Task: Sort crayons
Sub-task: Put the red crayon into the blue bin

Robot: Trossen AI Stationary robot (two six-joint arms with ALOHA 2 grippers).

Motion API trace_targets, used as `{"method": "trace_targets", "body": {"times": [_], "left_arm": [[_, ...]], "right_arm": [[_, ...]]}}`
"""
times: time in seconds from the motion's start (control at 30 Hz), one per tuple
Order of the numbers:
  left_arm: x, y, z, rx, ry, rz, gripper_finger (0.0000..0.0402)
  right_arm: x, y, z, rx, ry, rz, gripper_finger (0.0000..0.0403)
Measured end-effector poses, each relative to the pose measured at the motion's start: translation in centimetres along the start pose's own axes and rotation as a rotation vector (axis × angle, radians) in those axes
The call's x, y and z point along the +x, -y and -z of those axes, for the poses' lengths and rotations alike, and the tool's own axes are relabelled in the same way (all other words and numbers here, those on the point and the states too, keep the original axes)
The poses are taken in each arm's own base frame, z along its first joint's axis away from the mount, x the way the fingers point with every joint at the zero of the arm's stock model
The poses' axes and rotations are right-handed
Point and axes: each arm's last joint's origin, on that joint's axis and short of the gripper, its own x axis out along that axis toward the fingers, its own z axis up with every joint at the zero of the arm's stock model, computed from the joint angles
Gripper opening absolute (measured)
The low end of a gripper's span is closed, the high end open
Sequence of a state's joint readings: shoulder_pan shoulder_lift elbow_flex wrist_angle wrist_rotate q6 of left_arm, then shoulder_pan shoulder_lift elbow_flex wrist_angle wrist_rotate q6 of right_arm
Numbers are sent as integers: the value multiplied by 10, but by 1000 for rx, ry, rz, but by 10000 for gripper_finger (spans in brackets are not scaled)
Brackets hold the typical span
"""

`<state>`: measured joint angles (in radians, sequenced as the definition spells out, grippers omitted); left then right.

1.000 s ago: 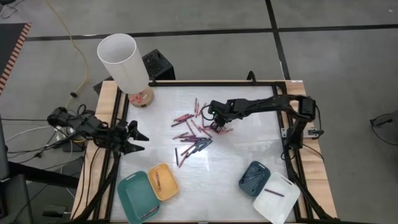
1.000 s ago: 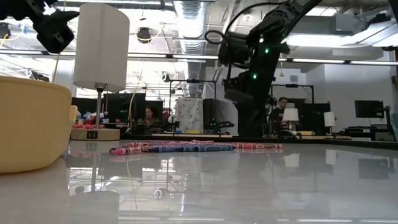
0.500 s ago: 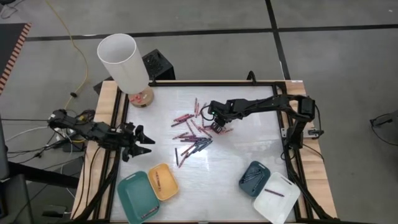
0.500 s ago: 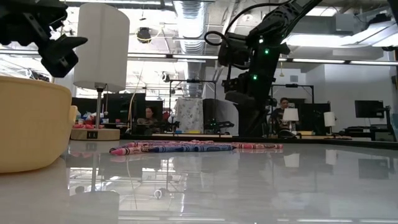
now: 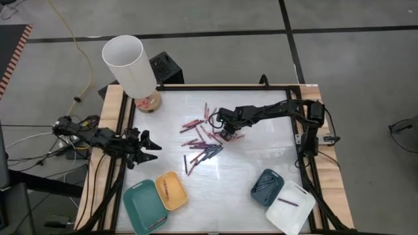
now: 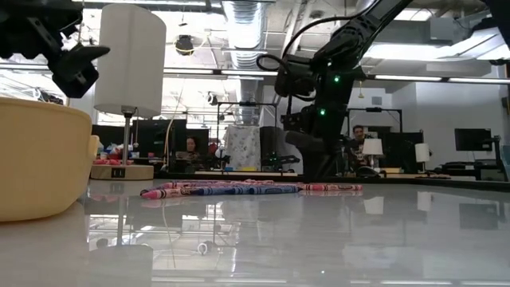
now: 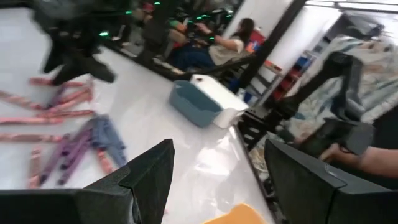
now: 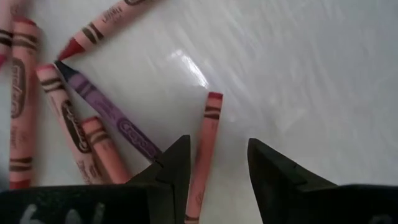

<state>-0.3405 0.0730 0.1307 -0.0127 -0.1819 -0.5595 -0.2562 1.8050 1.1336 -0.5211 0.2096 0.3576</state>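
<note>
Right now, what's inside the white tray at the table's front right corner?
In the high view, the white tray holds one reddish crayon lying near its middle. Nothing covers the tray, but anything smaller cannot be made out from that view.

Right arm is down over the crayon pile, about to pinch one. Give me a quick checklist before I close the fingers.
1. Right gripper open: ok, a gap shows between its fingers.
2. Target between the fingers: ok, a pink crayon lies lengthwise in the gap.
3. Neighbours out of the pinch: not ok, a purple crayon ends right beside one finger.
4. Fingers down at crayon height: cannot tell.
5. Left gripper out of the way: ok, open at the table's left edge, away from the pile.
6. Drop trays reachable: ok, the dark-blue tray and white tray sit at the near right corner.
</note>
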Motion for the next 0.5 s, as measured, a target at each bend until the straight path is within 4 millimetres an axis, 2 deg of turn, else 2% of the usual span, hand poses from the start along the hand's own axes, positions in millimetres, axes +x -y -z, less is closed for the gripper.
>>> {"method": "trace_targets", "body": {"times": [0.17,0.5], "left_arm": [[-7,-5,1,2,28,-91,240],[-7,-8,3,17,21,-135,240]], "right_arm": [[0,0,0,5,-2,1,136],[0,0,1,7,-9,4,45]]}}
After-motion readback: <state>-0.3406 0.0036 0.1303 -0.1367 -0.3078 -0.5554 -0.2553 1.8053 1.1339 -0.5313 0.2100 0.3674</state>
